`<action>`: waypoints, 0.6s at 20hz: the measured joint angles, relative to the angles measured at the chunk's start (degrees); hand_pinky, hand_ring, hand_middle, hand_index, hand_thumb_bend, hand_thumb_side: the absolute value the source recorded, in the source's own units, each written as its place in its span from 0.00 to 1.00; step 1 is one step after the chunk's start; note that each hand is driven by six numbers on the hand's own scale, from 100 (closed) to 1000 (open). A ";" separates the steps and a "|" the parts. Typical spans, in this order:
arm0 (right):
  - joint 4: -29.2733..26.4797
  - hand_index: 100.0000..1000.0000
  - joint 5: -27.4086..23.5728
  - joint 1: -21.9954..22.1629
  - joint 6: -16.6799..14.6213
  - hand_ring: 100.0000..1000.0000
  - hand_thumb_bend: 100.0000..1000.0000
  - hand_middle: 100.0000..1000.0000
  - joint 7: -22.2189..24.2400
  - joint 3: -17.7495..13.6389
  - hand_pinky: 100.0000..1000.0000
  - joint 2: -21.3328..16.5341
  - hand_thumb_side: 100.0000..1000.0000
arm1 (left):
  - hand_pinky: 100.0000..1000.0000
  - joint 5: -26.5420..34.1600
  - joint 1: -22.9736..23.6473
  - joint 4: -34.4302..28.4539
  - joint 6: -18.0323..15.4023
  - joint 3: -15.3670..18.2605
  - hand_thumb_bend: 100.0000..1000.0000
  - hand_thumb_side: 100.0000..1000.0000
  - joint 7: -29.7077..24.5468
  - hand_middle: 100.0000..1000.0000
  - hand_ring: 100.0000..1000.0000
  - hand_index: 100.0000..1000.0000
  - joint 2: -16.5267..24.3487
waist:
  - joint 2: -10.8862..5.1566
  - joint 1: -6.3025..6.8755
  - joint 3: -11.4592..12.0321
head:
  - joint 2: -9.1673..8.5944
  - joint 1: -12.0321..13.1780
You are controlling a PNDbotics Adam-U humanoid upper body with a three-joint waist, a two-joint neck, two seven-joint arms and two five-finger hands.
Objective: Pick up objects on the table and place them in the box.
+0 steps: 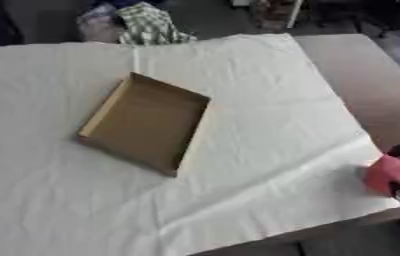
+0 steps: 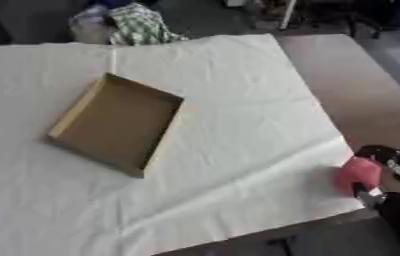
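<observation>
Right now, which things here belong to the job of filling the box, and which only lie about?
For the job:
- cardboard box, nothing visible inside
- red object, held in the right hand

Lying about:
- white cloth over the table
- checked fabric beyond the far edge

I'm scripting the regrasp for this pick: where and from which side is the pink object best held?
Judging by its pose, across the two broad faces of the pink object, coming from the table's right edge, where the right hand already curls round it; its exact shape is unclear.
</observation>
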 measured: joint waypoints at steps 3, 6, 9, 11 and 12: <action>0.00 1.00 0.03 -0.10 0.87 1.00 0.02 1.00 0.12 -0.35 0.96 0.00 0.54 | 0.51 -0.01 0.00 0.00 -0.06 -0.01 0.00 0.62 -0.06 0.66 0.68 0.74 -0.01 | 0.02 0.02 -0.05 | 0.00 -0.03; 0.00 1.00 0.10 -0.10 1.67 1.00 0.02 1.00 0.35 -0.50 0.96 0.01 0.56 | 0.52 -0.01 0.00 0.00 0.00 -0.02 0.00 0.62 -0.18 0.66 0.68 0.74 -0.01 | 0.03 0.05 -0.05 | -0.01 -0.04; 0.10 1.00 0.09 -0.25 2.36 1.00 0.01 1.00 0.44 -0.82 0.96 0.01 0.58 | 0.51 -0.01 0.00 0.00 -0.04 -0.02 0.00 0.62 -0.26 0.67 0.68 0.74 -0.02 | 0.04 0.13 -0.05 | -0.04 -0.08; 0.56 1.00 0.02 -0.64 2.54 1.00 0.01 1.00 0.32 -0.87 0.96 0.01 0.60 | 0.51 -0.02 0.00 0.00 -0.07 -0.03 0.00 0.62 -0.36 0.67 0.68 0.74 -0.02 | 0.07 0.21 -0.04 | -0.09 -0.20; 0.81 1.00 -0.03 -0.66 2.55 1.00 0.01 1.00 0.31 -0.95 0.96 0.01 0.60 | 0.51 -0.04 0.00 0.00 -0.06 -0.03 0.00 0.62 -0.42 0.67 0.68 0.74 -0.02 | 0.09 0.24 -0.03 | -0.09 -0.26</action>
